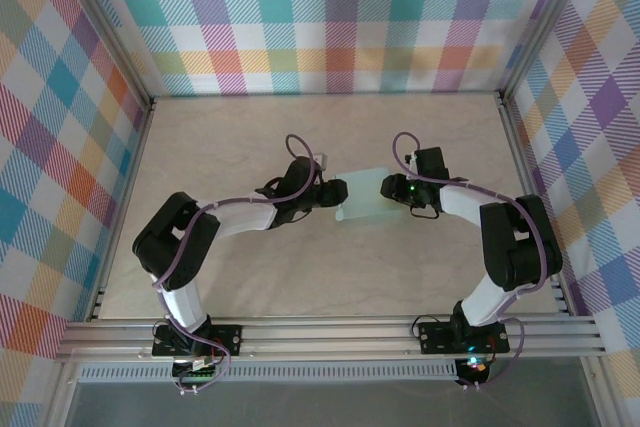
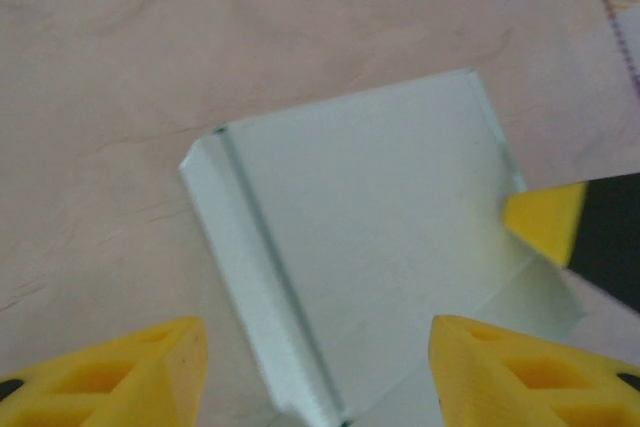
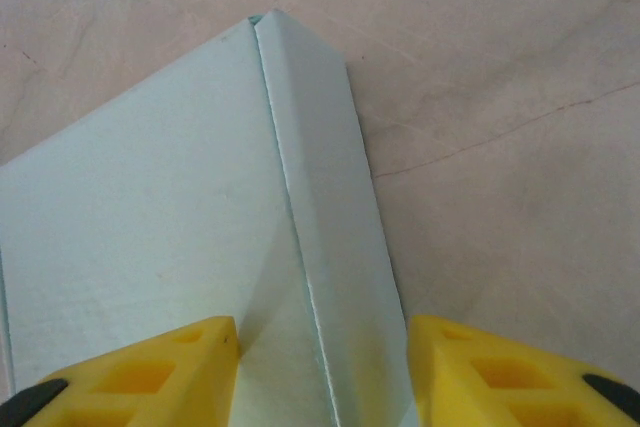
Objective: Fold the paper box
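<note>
Slippage looks the likeliest trouble: the paper box is thin, light card lying loose near the middle of the worktop. A push from one side could slide or spin it instead of bending a crease. The left gripper is released, its jaws wide apart astride one end of a side flap, with bare worktop showing between one finger and the card. The right gripper straddles the opposite flap; whether it pinches the card or only brackets it I cannot tell. One of its fingertips touches the card's edge in the left wrist view. If either gripper closes off the crease, the flap may crumple or spring flat. If both pull at once, the sheet could buckle or tear. The card is pale mint green, a smooth flat panel with a narrow strip turned up along a sharp crease at each side. Its walls are only partly raised, so it is not a finished box.
</note>
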Available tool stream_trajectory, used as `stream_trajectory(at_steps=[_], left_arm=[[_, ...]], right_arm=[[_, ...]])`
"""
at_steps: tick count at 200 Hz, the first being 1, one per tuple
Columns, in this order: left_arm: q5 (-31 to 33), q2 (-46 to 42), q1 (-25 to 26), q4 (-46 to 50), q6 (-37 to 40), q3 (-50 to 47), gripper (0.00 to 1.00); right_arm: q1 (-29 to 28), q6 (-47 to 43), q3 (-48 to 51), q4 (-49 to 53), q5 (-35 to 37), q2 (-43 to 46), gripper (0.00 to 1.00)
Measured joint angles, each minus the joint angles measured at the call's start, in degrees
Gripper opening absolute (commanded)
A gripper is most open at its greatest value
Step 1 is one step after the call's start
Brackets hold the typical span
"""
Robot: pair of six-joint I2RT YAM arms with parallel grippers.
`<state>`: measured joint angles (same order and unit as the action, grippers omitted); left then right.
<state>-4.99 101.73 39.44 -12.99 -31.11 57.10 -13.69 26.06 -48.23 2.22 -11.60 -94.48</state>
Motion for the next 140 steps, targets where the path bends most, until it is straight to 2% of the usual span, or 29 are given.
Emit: stream_trajectory(at_steps=[52, 87, 140], left_arm=[[-2.3, 3.6, -0.5, -0.3, -1.5, 1.3, 0.47], [-3.5, 3.9, -2.0, -1.2, -2.8, 0.3, 0.44], [-6.6, 5.6, -3.9, -3.3, -5.1, -1.2, 0.38]], right_arm=[[0.5, 0.2, 0.0, 0.0, -1.4, 0.2, 0.54], [2.5, 0.9, 0.7, -0.9, -4.3, 0.2, 0.59], [4.0, 2.3, 1.4, -3.7, -8.9, 0.2, 0.6]])
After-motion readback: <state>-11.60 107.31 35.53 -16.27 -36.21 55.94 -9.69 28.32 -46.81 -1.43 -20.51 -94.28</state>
